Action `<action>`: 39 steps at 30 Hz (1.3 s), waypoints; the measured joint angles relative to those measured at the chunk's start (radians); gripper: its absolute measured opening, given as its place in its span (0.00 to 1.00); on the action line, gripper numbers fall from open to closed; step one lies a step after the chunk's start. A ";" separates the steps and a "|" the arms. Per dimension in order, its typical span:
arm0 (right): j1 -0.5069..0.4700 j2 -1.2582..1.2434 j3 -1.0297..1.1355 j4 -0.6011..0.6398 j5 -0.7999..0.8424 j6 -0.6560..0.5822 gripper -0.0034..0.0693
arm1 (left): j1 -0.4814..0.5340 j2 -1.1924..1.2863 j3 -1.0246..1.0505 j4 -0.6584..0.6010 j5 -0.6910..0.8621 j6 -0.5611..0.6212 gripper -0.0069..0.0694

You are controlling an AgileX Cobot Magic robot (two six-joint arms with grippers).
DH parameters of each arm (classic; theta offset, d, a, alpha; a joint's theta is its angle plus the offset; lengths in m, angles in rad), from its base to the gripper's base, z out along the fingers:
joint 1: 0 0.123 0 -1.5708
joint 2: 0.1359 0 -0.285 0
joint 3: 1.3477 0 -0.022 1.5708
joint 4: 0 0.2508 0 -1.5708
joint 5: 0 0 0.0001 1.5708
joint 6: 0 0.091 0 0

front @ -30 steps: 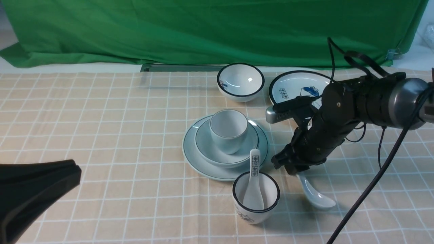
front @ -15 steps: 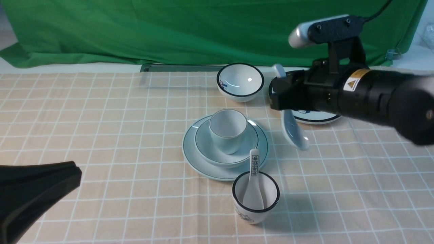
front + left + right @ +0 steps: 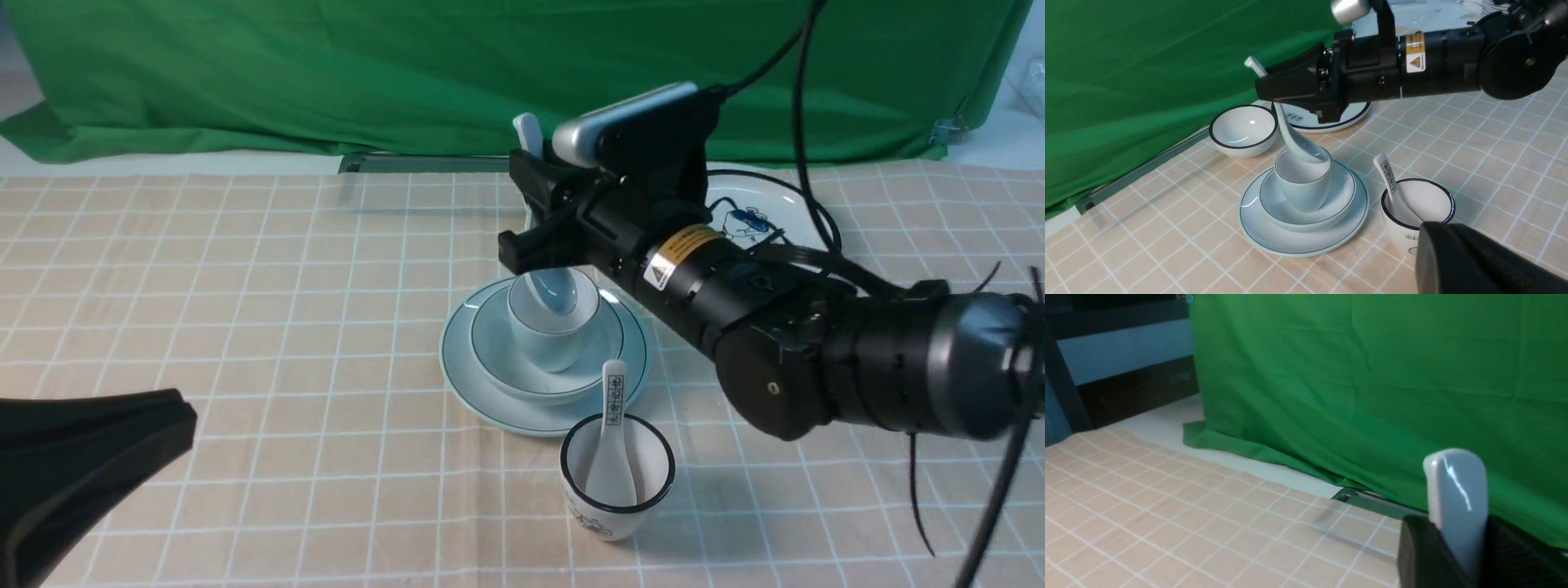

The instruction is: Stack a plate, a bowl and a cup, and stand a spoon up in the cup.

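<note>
The pale blue-green plate [image 3: 465, 359] lies mid-table with the shallow bowl [image 3: 498, 347] on it and the handleless cup [image 3: 555, 339] upright in the bowl. My right gripper [image 3: 531, 204] is shut on the plain spoon [image 3: 549, 290], just above the cup. The spoon hangs steeply, its scoop at the cup's mouth and its handle up. The left wrist view shows the spoon [image 3: 1290, 136], cup [image 3: 1300, 192], bowl [image 3: 1339, 196] and plate [image 3: 1257, 228]. The right wrist view shows only the spoon's handle end [image 3: 1457, 498] between the jaws. My left gripper [image 3: 82, 457] hangs high at the near left, away from the stack.
A white black-rimmed cup [image 3: 616, 490] holding a spoon with black characters [image 3: 612, 408] stands just in front of the stack. A white black-rimmed bowl [image 3: 1243, 130] and a cartoon plate [image 3: 751, 216] sit behind it. A green cloth [image 3: 408, 73] closes the back.
My right gripper lifted the plain spoon off the table at the right, swung it left and brought its scoop down to the cup's mouth. The left arm has not moved.
</note>
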State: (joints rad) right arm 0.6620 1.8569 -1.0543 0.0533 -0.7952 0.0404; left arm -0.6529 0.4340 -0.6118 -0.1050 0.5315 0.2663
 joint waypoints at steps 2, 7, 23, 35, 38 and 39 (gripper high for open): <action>0.000 0.020 -0.004 0.000 -0.006 0.002 0.29 | 0.000 0.000 0.000 0.000 0.000 0.000 0.09; -0.009 0.082 -0.009 -0.003 -0.022 0.003 0.29 | 0.000 0.000 0.000 0.000 0.000 0.000 0.09; -0.026 0.045 -0.011 -0.001 0.047 0.002 0.53 | 0.000 0.000 0.000 0.001 0.003 0.000 0.09; -0.020 -0.555 0.027 -0.005 0.977 -0.079 0.21 | 0.000 -0.234 0.133 -0.025 -0.117 0.000 0.09; -0.020 -0.691 0.127 -0.005 1.108 -0.053 0.10 | 0.000 -0.299 0.240 -0.026 -0.268 0.002 0.09; -0.020 -0.732 0.165 -0.005 1.134 -0.040 0.08 | 0.000 -0.309 0.269 -0.026 -0.318 0.002 0.09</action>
State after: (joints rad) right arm 0.6420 1.1254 -0.8897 0.0484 0.3392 0.0000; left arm -0.6529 0.1248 -0.3433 -0.1314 0.2132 0.2684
